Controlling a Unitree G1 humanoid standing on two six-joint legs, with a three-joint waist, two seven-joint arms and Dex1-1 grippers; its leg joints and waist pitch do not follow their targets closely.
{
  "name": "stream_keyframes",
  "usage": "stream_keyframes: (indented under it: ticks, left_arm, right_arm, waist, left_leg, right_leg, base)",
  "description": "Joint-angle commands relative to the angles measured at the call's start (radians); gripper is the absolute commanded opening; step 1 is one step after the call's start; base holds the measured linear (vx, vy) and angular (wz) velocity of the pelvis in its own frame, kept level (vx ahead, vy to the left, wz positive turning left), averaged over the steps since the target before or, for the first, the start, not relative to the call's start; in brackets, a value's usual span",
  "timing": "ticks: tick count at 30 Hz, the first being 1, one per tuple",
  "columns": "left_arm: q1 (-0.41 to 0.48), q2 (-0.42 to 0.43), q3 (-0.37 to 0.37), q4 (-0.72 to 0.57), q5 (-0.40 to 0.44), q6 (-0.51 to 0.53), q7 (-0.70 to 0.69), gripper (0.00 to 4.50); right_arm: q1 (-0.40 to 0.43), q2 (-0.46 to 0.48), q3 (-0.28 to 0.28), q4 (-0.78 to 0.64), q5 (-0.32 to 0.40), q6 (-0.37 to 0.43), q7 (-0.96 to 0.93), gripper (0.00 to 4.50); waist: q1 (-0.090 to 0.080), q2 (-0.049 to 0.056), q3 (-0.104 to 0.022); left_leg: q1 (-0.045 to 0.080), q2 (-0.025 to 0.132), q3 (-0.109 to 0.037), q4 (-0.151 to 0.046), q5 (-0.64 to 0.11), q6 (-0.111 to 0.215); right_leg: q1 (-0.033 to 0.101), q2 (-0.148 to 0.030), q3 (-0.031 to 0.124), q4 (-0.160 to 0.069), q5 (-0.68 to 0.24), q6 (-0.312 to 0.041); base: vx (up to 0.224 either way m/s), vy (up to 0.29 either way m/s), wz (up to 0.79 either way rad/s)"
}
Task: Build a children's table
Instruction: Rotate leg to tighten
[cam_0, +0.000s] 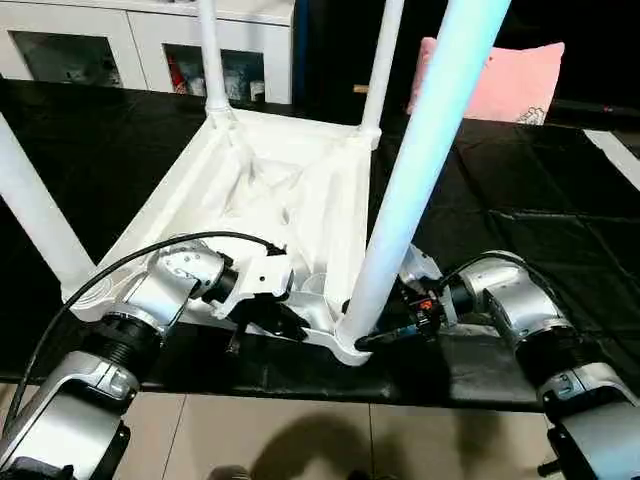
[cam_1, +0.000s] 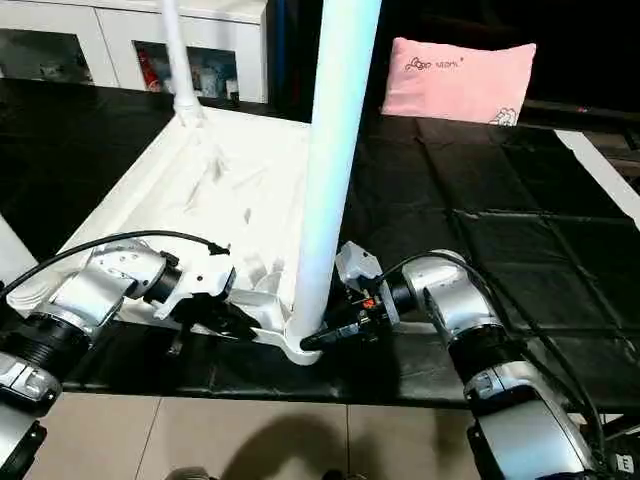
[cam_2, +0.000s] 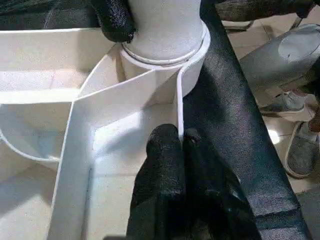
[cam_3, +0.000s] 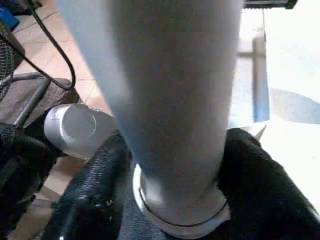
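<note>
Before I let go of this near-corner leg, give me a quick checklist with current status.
1. Right gripper around the near leg at its base: ok, a finger on each side.
2. Leg seated in corner socket: ok, its base is inside the collar; depth cannot tell.
3. Left gripper pinching the tabletop's side rim: ok.
4. Leg upright: cannot tell; it looks slanted from the head views.
5. Three other legs standing in their sockets: ok.
6. Tabletop flat on the black bench: ok.
</note>
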Motion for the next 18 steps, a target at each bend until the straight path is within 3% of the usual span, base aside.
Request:
stream_keyframes:
  ticks: [1,5,10,13,14,15,18]
  left_arm:
    - [-0.007,0.0,-0.013,-0.031,0.002,-0.02,-0.01,0.0]
    - [-0.003,0.001,-0.01,-0.028,0.009,-0.022,-0.001,0.0]
    - [0.0,-0.003,-0.005,-0.017,0.018,-0.01,0.031,0.0]
    - [0.002,-0.012,0.008,-0.014,0.021,0.029,0.075,0.0]
    - [-0.001,-0.037,0.038,-0.023,0.008,0.104,0.14,0.0]
    - [-0.001,-0.042,0.044,-0.026,0.005,0.118,0.151,0.0]
    - [-0.004,-0.078,0.075,-0.046,-0.001,0.204,0.245,0.0]
  right_arm:
    - [-0.001,-0.002,-0.002,0.008,-0.012,-0.004,0.018,2.45]
    - [0.007,-0.002,0.002,-0.003,-0.004,-0.001,0.019,2.11]
    - [0.029,-0.001,-0.004,-0.027,0.005,0.009,0.009,2.03]
    - [0.054,0.001,-0.023,-0.06,0.026,0.042,-0.015,2.01]
    - [0.083,0.015,-0.055,-0.1,0.041,0.097,-0.097,2.01]
    - [0.088,0.018,-0.06,-0.106,0.043,0.104,-0.113,2.0]
    - [0.12,0.055,-0.094,-0.129,0.02,0.149,-0.291,2.0]
  waist:
    - [-0.009,0.0,-0.081]
    - [-0.009,0.0,-0.082]
    - [-0.008,0.003,-0.081]
    - [-0.007,0.003,-0.082]
    - [-0.008,0.003,-0.081]
    - [-0.008,0.004,-0.079]
    - [-0.019,-0.002,-0.074]
  left_leg:
    - [-0.016,-0.006,0.022,-0.059,-0.099,0.063]
    - [-0.015,-0.005,0.021,-0.059,-0.096,0.063]
    - [-0.014,-0.006,0.022,-0.059,-0.102,0.061]
    - [-0.013,-0.006,0.021,-0.059,-0.102,0.059]
    - [-0.013,-0.006,0.022,-0.06,-0.104,0.057]
    - [-0.01,-0.006,0.023,-0.06,-0.105,0.054]
    - [-0.009,-0.019,0.024,-0.053,-0.142,0.039]
  right_leg:
    - [0.084,-0.055,0.065,-0.074,-0.453,0.008]
    - [0.084,-0.054,0.066,-0.072,-0.444,0.006]
    - [0.084,-0.053,0.064,-0.076,-0.455,0.015]
    - [0.084,-0.052,0.063,-0.076,-0.451,0.017]
    - [0.084,-0.051,0.063,-0.077,-0.453,0.018]
    - [0.081,-0.05,0.063,-0.082,-0.458,0.019]
    - [0.079,-0.049,0.043,-0.105,-0.56,0.08]
  base:
    - [0.0,0.0,0.0]
    - [0.0,0.0,0.0]
    - [0.0,0.0,0.0]
    - [0.0,0.0,0.0]
    - [0.0,0.0,0.0]
    - [0.0,0.0,0.0]
    - [0.0,0.0,0.0]
